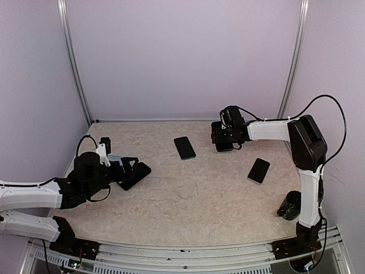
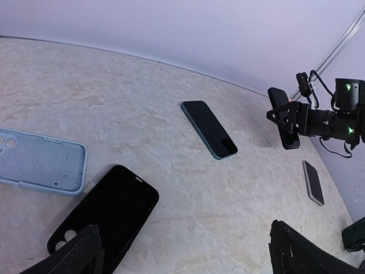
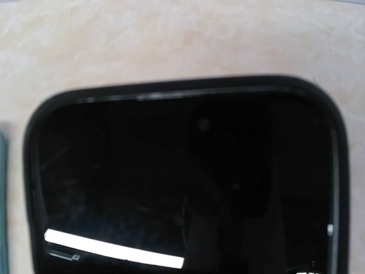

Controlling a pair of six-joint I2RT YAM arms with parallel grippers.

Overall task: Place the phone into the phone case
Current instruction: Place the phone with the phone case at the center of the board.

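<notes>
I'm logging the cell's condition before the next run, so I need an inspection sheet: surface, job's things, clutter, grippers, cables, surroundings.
Surface: beige marbled tabletop, no spills seen.
Job's things: black phone held off the table by the right gripper; black phone case, apparently empty, lying by the left gripper.
Clutter: light blue phone case, teal-edged phone, second phone, unidentified dark object by the right arm's base.
Grippers: left open and empty; right closed on the black phone.
Cables: black cable looping off the right arm; another on the left arm.
Surroundings: pale lilac walls, metal corner posts.
</notes>
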